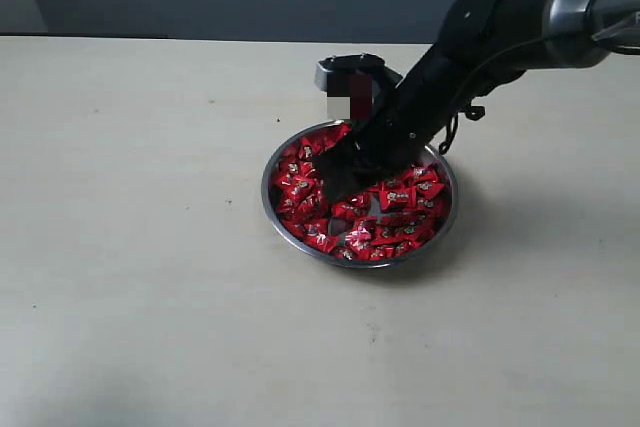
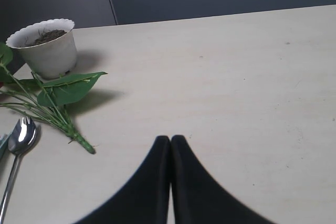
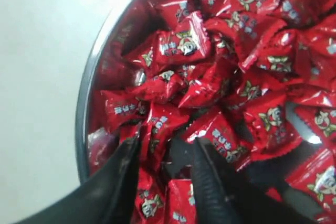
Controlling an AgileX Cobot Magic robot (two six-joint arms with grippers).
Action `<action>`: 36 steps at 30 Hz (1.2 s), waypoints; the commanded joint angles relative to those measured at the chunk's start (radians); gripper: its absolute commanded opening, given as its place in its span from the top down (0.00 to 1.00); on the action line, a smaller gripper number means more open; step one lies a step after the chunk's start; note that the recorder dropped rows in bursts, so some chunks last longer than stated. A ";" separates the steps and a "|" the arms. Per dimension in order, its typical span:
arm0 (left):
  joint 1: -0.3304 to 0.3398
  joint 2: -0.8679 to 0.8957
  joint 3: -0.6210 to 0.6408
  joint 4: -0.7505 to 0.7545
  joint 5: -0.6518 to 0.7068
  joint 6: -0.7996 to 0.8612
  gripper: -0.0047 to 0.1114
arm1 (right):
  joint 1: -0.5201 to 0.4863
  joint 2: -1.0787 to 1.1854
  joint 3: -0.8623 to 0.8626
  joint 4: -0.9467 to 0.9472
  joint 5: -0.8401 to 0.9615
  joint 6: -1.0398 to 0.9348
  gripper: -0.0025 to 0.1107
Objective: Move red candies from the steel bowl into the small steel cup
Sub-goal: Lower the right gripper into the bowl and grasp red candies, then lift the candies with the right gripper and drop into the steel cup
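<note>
The steel bowl (image 1: 272,162) sits mid-table, heaped with red candies (image 1: 405,197) in shiny wrappers. My right gripper (image 1: 335,182) reaches down toward the bowl's left half. In the right wrist view its gripper (image 3: 167,141) is open, both fingers still above the pile near the bowl's rim (image 3: 84,103). Red candies (image 3: 181,45) lie beneath the fingers, none clearly pinched. The small steel cup (image 1: 335,67) stands just behind the bowl, partly hidden by the arm. My left gripper (image 2: 170,139) is shut and empty over bare table, away from the bowl.
In the left wrist view, a white pot of soil (image 2: 47,45), a green leafy stem (image 2: 63,90) and a steel spoon (image 2: 21,135) lie on the table. The right arm (image 1: 500,27) slants over the bowl's back right.
</note>
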 commanded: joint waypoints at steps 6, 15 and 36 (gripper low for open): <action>-0.001 -0.004 0.006 -0.005 -0.006 -0.004 0.96 | 0.021 0.058 0.003 -0.113 -0.109 0.034 0.68; -0.001 -0.004 0.006 -0.005 -0.006 -0.004 0.96 | 0.021 0.113 0.003 -0.127 -0.152 0.050 0.68; -0.001 -0.004 0.006 -0.005 -0.006 -0.004 0.96 | -0.016 -0.082 -0.124 -0.146 -0.030 0.150 0.98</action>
